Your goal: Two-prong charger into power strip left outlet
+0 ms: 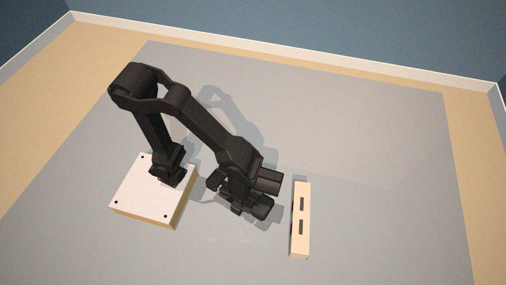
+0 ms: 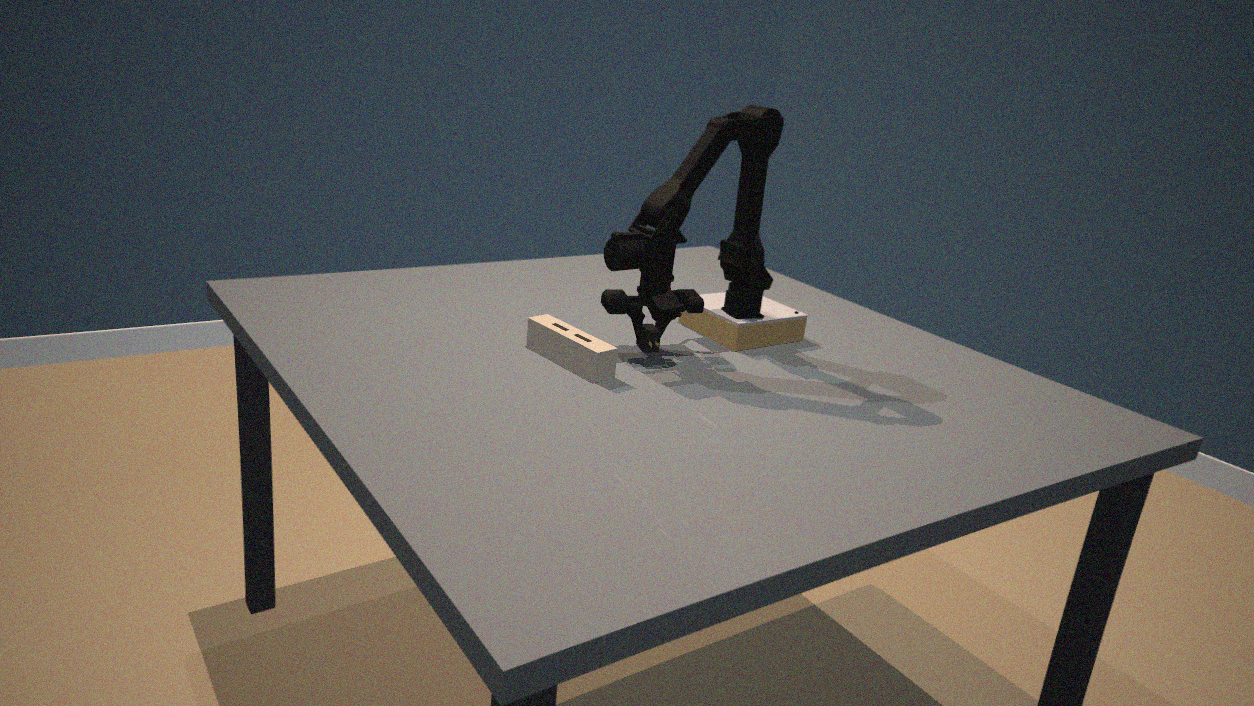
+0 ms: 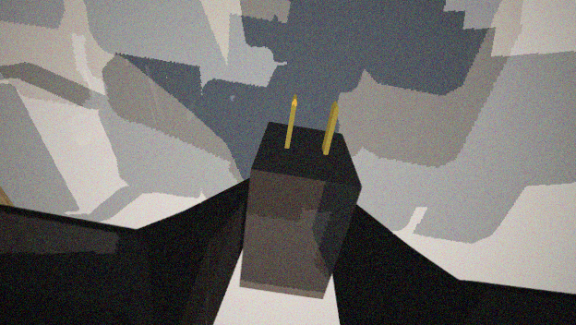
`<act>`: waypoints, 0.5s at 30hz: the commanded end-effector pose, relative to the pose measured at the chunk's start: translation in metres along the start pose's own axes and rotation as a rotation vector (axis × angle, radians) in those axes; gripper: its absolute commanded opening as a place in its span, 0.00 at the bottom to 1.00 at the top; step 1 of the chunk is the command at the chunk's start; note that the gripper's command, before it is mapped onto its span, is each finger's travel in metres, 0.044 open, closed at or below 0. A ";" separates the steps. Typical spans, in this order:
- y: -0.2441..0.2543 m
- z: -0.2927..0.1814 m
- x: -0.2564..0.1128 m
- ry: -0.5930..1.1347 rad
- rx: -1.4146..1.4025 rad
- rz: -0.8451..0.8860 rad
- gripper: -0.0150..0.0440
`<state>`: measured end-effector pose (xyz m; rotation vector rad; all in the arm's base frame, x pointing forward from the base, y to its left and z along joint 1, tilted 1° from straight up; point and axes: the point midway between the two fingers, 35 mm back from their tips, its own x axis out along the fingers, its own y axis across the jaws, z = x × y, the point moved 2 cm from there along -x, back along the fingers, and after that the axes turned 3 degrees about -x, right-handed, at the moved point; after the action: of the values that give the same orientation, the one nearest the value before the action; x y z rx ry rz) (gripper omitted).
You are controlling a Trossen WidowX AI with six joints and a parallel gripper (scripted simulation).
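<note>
My gripper [image 2: 649, 343] [image 3: 294, 195] is shut on the dark charger [image 3: 285, 240], low over the table. One finger is on each side of its body. Its two gold prongs [image 3: 330, 129] point away from the fingers, toward the top of the wrist view. In the top view the arm covers the fingertips, and I cannot clearly tell the charger apart. The pale power strip [image 1: 300, 244] [image 2: 566, 355] stands apart from the gripper, to its right in the top view and left in the exterior view. Its arm-facing side is almost hidden. The strip is outside the wrist view.
The arm's base block [image 1: 141, 191] [image 2: 745, 333] stands on the grey table [image 1: 371, 141] [image 2: 702, 491], across the gripper from the strip. Two dark slots [image 1: 301, 204] [image 1: 300, 227] show on top of the strip. Arm shadows cross the table.
</note>
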<state>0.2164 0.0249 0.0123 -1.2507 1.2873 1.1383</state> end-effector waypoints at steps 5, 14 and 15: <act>-0.002 -0.002 -0.029 -0.004 0.001 -0.007 0.25; -0.001 -0.004 -0.053 -0.005 0.007 -0.005 0.25; -0.002 -0.004 -0.053 -0.005 0.014 -0.004 0.25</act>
<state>0.2181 0.0250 0.0632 -1.2517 1.2811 1.1329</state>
